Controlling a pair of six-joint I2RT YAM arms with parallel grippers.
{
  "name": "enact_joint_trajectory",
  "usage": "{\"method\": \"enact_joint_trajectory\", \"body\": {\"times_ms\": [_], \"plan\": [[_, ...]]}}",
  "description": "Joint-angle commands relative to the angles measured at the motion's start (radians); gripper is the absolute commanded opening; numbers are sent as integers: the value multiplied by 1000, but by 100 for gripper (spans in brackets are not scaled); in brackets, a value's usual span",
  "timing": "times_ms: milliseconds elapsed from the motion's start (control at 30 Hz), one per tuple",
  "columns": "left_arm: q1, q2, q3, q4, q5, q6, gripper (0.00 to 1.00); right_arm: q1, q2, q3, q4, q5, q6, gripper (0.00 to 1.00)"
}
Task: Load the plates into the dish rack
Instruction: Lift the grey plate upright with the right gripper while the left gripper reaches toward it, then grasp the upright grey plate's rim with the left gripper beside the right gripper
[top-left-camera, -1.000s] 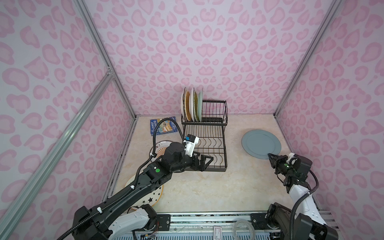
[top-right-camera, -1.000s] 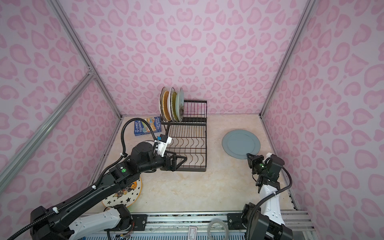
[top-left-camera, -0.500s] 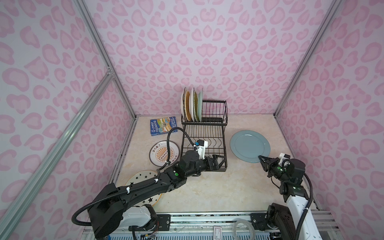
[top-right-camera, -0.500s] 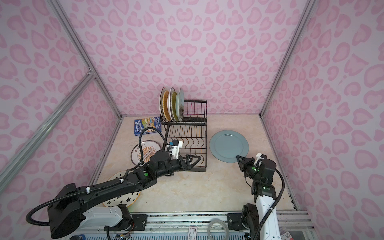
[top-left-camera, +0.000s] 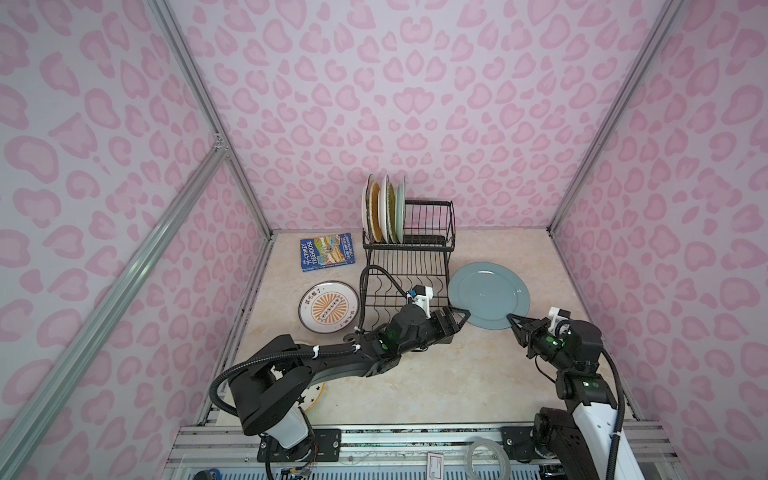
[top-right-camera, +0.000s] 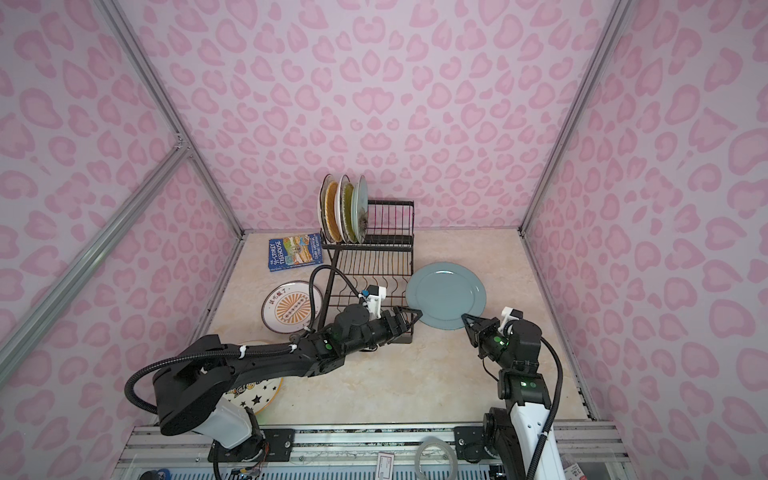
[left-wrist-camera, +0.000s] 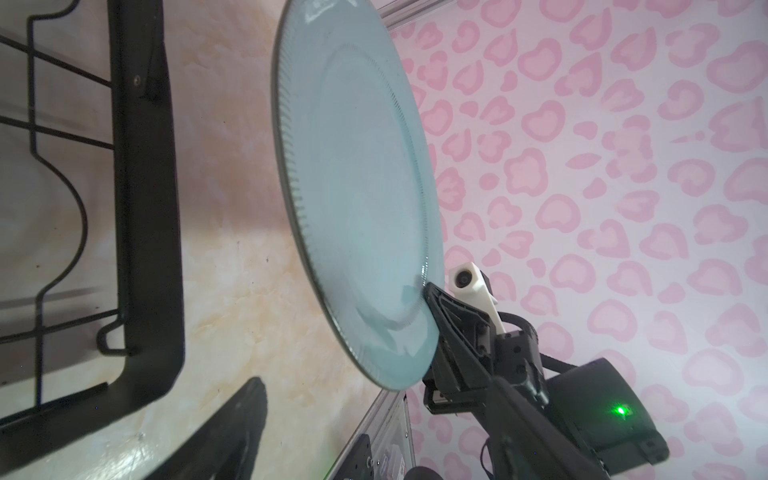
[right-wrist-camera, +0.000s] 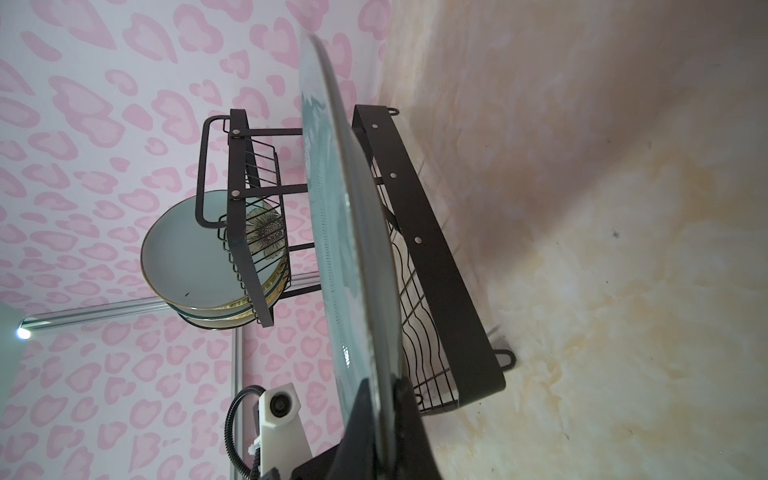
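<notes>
Right tool (top-left-camera: 510, 319) tight on the rim of the grey-blue plate (top-left-camera: 488, 297); left tool (top-left-camera: 462, 318) spread wide, just beside that plate.

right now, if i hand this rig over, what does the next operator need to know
Right gripper: shut on the near rim of the grey-blue plate, held off the table beside the dish rack.
Left gripper: open at that plate's left rim, not gripping.
Done: five plates stand upright in the rack's upper basket.
Left: this plate, plus the sunburst plate and the star plate, which is partly under the left arm. Both lie flat on the table.
</notes>
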Motion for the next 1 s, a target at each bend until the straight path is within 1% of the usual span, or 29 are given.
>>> {"method": "enact_joint_trajectory", "body": {"times_ms": [0,133,267,400,500,533,667,767,833,900,967], "plan": [[-1,34,31,78,-19,-55,77,14,-12,7,98,5,14,0],[-1,67,51,85,-24,-79,66,23,-21,7,97,7,18,0],[0,94,76,86,-25,-94,49,28,-31,7,92,10,19,0],[0,119,87,91,-32,-121,41,30,-37,7,91,10,22,0],[-1,135,92,106,-31,-138,37,33,-38,7,92,8,22,0],[-1,140,93,107,-31,-142,33,33,-37,7,92,8,22,0],[-1,155,101,120,-27,-152,23,36,-38,3,97,6,22,0],[-1,163,111,123,-30,-155,19,37,-42,0,95,2,22,0],[0,168,118,123,-30,-159,12,37,-45,-2,93,1,22,0],[-1,174,120,139,-32,-170,3,37,-50,-4,92,-1,22,0],[-1,174,117,155,-28,-178,3,37,-50,-4,89,-5,19,0]]}}
